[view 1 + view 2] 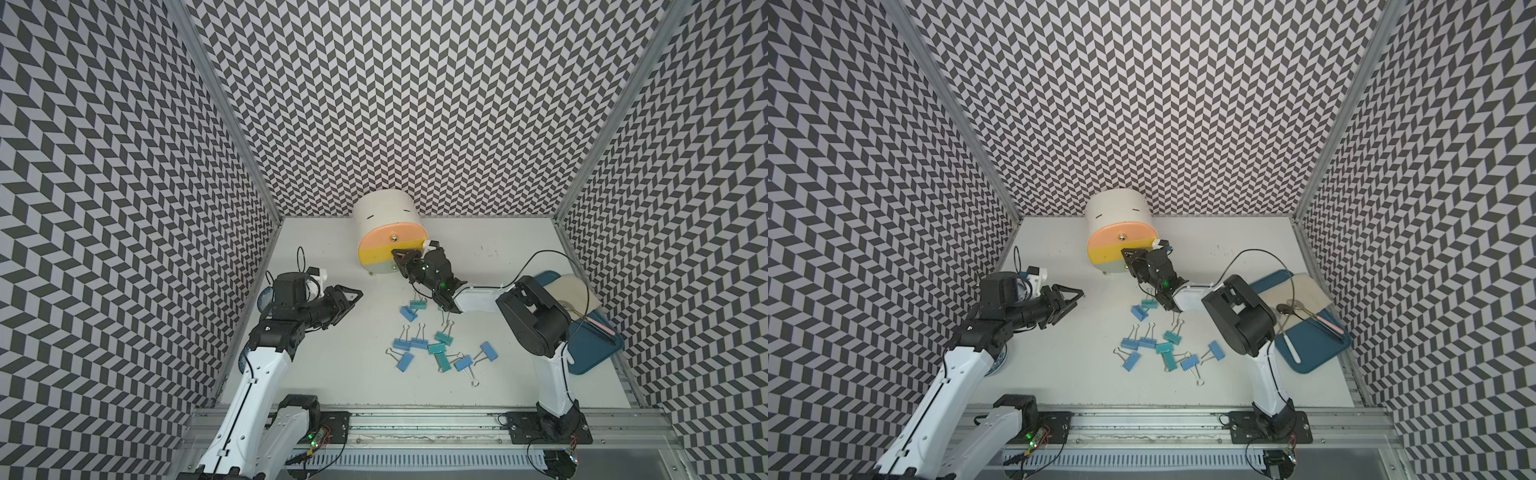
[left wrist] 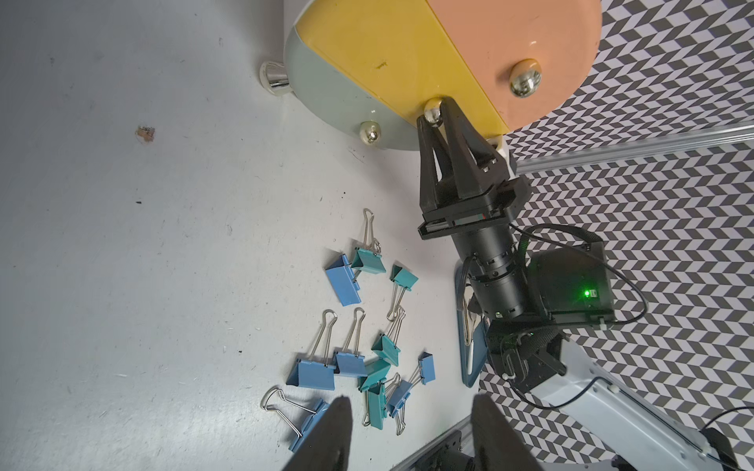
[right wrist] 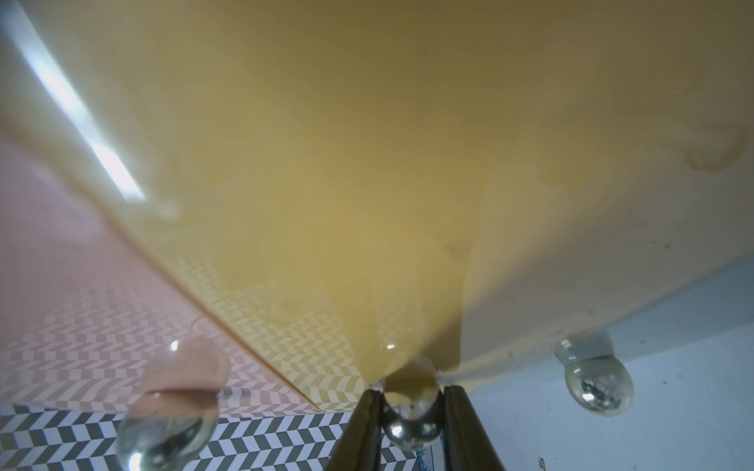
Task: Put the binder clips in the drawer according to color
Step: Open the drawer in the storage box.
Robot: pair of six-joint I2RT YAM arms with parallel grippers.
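the drawer unit point(image 1: 384, 212), a glossy white round-topped shell with peach, yellow and pale grey fronts, stands at the far middle of the matte white bench point(image 1: 332, 365). the right pincer point(image 2: 435, 122) is clamped on the yellow front's knob point(image 3: 411, 416), a mirror-bright metal ball. the right wrist view shows a dark finger pressed to each side of it, while both top views hide the knob behind the pincer. the binder clips point(image 1: 419, 342), folded blue and teal bodies with silver wire loops, lie scattered on the bench, nearer than the unit. the left pincer point(image 1: 351, 296) hovers at the left, its tapered black fingers point(image 2: 326, 432) apart and empty. the left wrist view shows a stubby chrome foot point(image 2: 273, 77) under the unit.
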